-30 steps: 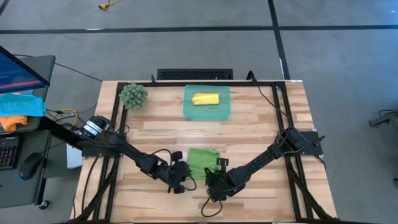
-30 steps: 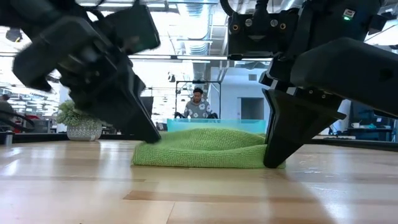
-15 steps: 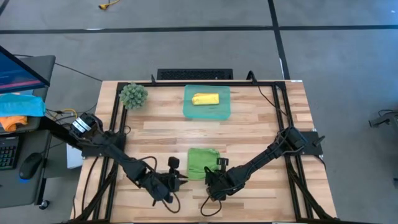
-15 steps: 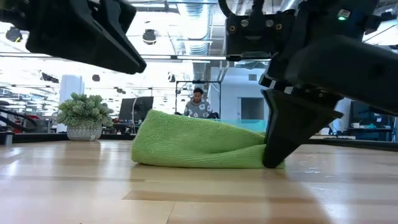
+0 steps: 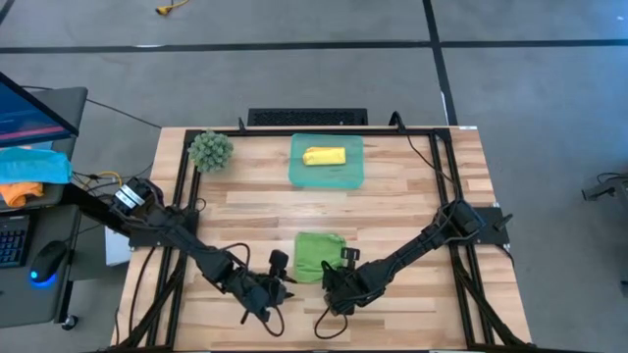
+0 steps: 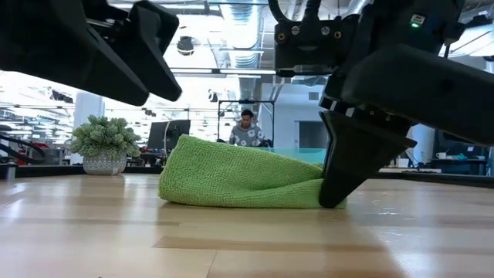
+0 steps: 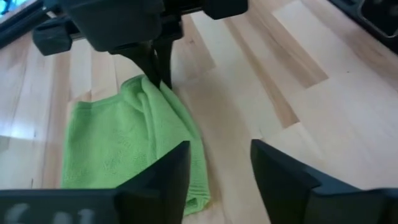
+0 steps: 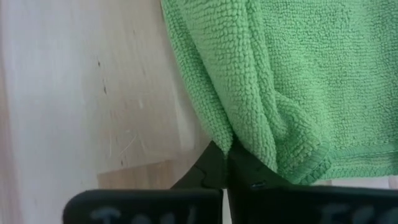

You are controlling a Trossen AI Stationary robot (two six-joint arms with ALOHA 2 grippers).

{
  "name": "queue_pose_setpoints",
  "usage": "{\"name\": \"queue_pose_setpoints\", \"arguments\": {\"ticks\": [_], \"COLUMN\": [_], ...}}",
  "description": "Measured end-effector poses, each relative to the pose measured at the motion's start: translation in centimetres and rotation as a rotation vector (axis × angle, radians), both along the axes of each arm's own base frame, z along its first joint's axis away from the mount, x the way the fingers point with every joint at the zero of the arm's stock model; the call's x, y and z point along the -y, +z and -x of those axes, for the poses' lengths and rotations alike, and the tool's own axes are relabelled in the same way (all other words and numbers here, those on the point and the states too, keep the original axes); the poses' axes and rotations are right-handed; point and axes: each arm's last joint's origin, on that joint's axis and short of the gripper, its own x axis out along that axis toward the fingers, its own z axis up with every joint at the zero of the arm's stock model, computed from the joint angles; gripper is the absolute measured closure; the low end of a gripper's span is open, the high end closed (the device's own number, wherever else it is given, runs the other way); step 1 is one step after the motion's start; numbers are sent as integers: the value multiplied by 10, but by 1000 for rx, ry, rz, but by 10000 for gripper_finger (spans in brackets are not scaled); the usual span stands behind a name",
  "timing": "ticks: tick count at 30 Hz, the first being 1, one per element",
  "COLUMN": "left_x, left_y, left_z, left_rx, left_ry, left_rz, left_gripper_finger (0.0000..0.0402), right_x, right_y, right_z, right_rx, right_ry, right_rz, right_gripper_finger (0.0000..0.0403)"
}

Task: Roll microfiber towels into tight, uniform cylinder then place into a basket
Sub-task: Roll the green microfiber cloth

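A folded light green microfiber towel is pinched at its five-o'clock corner by the right gripper, jaws clamped; the left gripper, jaws apart, is held clear at nine o'clock above bare wooden table.

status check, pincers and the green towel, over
Left pincer open, off the green towel. Right pincer shut on its corner. Yellow towel in basket.

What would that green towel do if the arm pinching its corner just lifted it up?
The green towel would probably droop and unfold: it already lies in soft, slumped folds on the table. It looks light and fluffy, so the right gripper, shut on one corner, could likely lift it. Its looped surface seems grippy rather than slippery.
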Motion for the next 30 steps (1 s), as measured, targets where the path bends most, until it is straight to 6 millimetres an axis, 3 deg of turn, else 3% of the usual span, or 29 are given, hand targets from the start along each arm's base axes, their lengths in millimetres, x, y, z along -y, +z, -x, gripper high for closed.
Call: {"name": "queue_pose_setpoints", "arguments": {"ticks": [7, 10, 17, 25, 30], "left_x": [-2, 0, 0, -6, -16], "left_y": [0, -4, -37, -44, -46], "left_z": [-1, -3, -9, -12, -17], "left_rx": [-7, -3, -38, -35, -88], "left_ry": [-5, -4, 37, 101, 100], "left_rz": [10, 11, -132, -180, -142], "left_gripper_finger": [210, 212, 226, 232, 232], "right_x": [1, 3, 3, 3, 3], "right_y": [0, 0, 0, 0, 0], "right_z": [-2, -3, -3, -3, -3], "right_rx": [11, 11, 10, 2, 1], "right_ry": [-26, -30, -32, -26, -25], "right_rz": [-17, -19, -22, -35, -37], "right_gripper_finger": [385, 393, 370, 391, 377]}}
